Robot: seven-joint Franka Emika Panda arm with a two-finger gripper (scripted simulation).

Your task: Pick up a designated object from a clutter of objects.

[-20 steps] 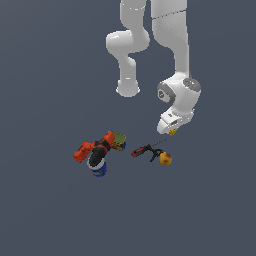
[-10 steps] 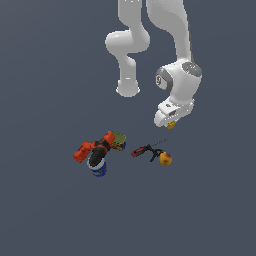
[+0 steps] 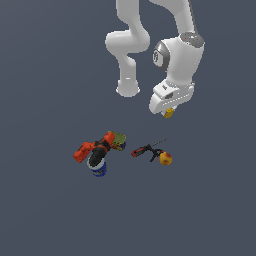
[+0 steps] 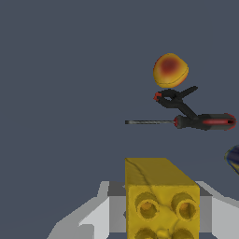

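The designated object, a small yellow studded cube, sits clamped between my gripper fingers, well above the floor. In the exterior view the yellow cube peeks out under the white hand. The clutter of objects lies below on the floor: a red-yellow ball, a red-black thin-handled tool, an orange-red and black tool, an olive can and a blue can.
The arm's white base stands on the grey floor beyond the clutter. A dark blue edge of the olive can shows in the wrist view.
My gripper has risen further with the yellow cube in it and drifted slightly toward the exterior view's left. The clutter on the floor has not moved.
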